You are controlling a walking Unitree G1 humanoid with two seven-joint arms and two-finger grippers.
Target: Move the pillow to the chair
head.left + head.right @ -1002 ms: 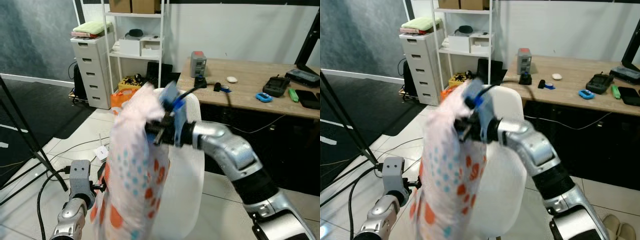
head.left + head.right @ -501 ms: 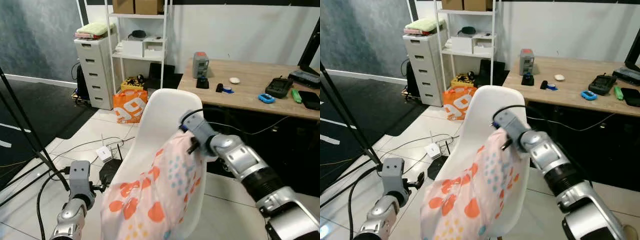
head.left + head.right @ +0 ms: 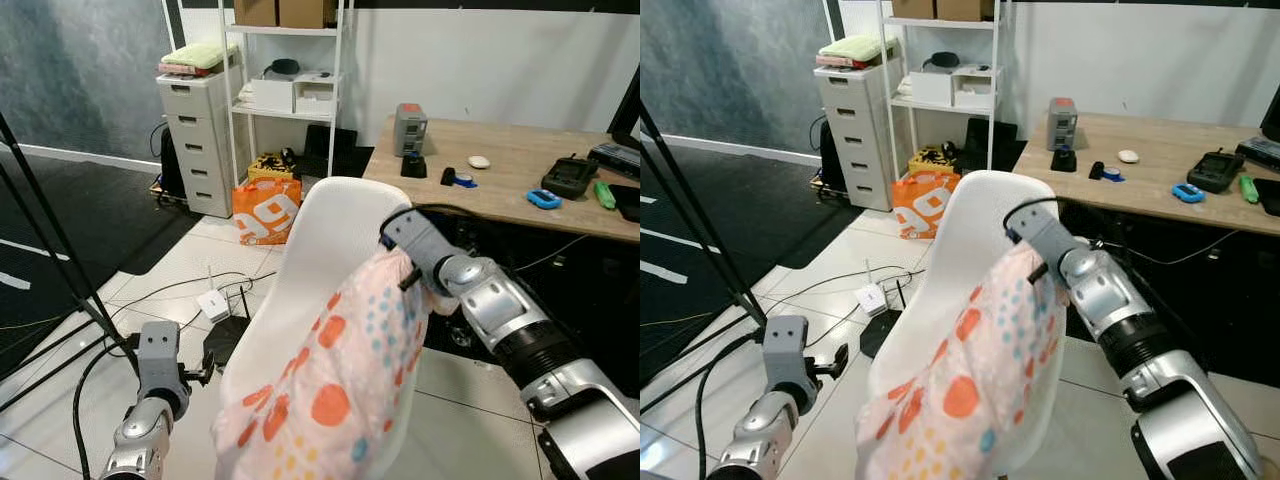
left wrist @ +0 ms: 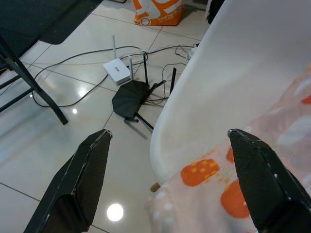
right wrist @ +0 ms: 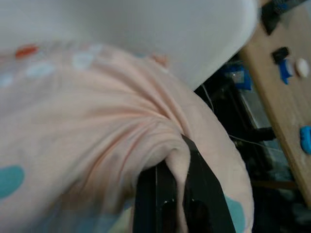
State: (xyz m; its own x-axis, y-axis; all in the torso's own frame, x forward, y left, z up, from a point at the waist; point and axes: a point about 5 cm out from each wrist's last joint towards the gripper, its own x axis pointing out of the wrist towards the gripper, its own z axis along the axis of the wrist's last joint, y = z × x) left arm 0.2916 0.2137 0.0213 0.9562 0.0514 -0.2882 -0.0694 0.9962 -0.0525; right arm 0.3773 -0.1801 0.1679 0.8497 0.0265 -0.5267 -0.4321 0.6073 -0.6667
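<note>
A pale pink pillow (image 3: 335,385) with orange and teal dots lies draped in the seat of the white shell chair (image 3: 320,240). My right gripper (image 3: 408,275) is shut on the pillow's top corner, against the chair's right rim. In the right wrist view the black fingers (image 5: 170,196) pinch a fold of the pink fabric (image 5: 87,136). My left gripper (image 4: 167,189) is open low at the left, beside the chair's front edge (image 4: 204,116), with the pillow's lower end (image 4: 233,189) between its fingertips' line and the seat.
A wooden desk (image 3: 520,175) with small devices stands behind the chair at the right. A white shelf (image 3: 285,90), a drawer unit (image 3: 195,130) and an orange bag (image 3: 265,210) stand at the back. Cables and a router (image 3: 212,303) lie on the tiled floor; a black stand's legs (image 3: 60,270) are at left.
My right arm has swung the pillow down from upright in the air into the chair seat, then shifted slightly right along the rim. The left arm has stayed low.
</note>
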